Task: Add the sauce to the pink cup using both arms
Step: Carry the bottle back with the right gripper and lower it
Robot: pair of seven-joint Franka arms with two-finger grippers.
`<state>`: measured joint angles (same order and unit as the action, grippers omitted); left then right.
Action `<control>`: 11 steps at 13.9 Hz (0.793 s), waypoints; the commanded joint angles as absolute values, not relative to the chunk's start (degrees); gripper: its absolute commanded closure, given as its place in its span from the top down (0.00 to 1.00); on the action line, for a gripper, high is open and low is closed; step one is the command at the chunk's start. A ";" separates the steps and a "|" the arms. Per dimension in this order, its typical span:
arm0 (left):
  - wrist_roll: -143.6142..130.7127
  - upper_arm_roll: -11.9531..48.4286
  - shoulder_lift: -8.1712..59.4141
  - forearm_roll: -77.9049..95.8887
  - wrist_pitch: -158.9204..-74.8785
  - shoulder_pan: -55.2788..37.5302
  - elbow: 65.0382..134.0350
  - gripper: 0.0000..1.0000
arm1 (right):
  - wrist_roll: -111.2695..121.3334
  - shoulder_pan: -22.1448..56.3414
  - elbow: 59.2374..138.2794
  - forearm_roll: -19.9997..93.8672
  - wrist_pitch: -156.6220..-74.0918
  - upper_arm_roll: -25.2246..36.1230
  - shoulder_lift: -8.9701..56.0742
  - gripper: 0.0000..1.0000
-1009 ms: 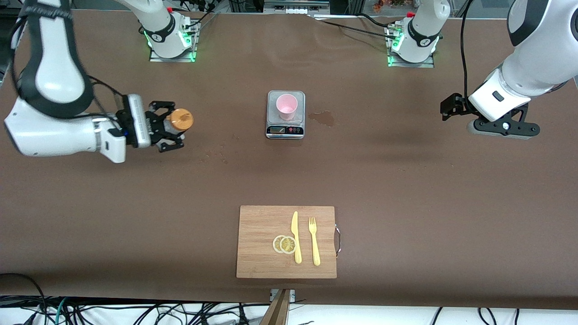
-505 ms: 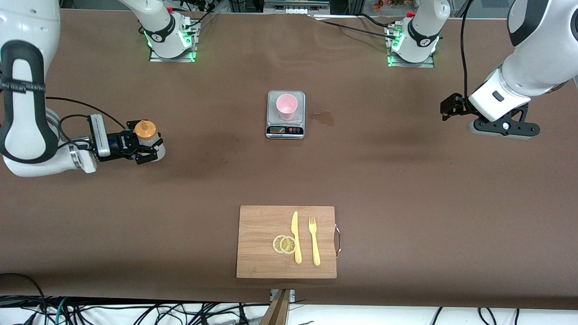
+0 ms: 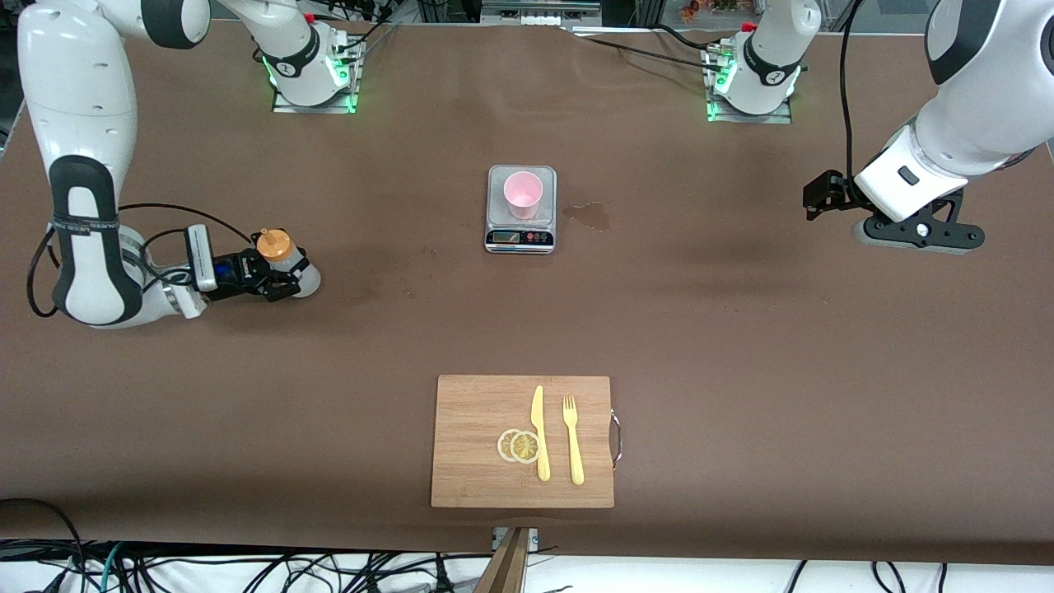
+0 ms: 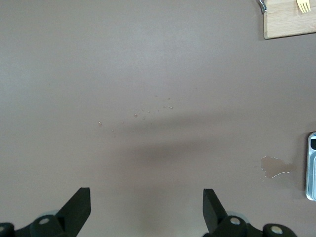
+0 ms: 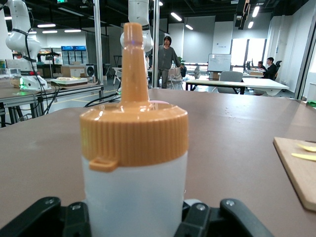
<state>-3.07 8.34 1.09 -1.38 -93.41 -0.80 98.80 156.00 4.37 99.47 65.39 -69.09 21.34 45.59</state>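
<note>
Matte brown surface point(image 3: 741, 346), faintly creased, with a dried stain point(image 3: 589, 215) near the middle and cables hanging off the edge nearest the front camera; in the right wrist view, an open lab hall with ceiling strip lights, desks and people standing. Toward the base edge, at mid-length, a grey scale point(image 3: 521, 209) carrying the pink cup point(image 3: 522, 194), smooth, tapered, upright. Near the camera edge, a bamboo board point(image 3: 522, 441) with lemon slices point(image 3: 519, 445), a yellow knife point(image 3: 539, 432) and fork point(image 3: 573, 439). At the right arm's end, the right gripper point(image 3: 276, 275) clamped on the sauce point(image 3: 282, 259), translucent whitish body, ribbed orange cap point(image 5: 134, 132), upright, base held above the surface. Over the left arm's end, the left gripper point(image 4: 146, 210) hanging spread wide, holding nothing, waiting.
</note>
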 commanded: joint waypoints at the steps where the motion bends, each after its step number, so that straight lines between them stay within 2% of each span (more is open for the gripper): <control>1: -2.37 8.35 0.97 -1.32 -92.90 -0.70 98.09 1.00 | 160.04 3.87 98.09 67.66 -66.98 21.09 49.29 0.14; 7: -2.46 8.61 0.97 -1.41 -92.90 -0.79 98.09 1.00 | 161.80 4.39 98.09 70.75 -66.62 19.08 54.66 0.18; 11: -2.37 8.61 0.97 -1.32 -92.99 -0.79 98.00 1.00 | 161.02 4.39 98.26 73.64 -64.87 16.79 57.30 0.29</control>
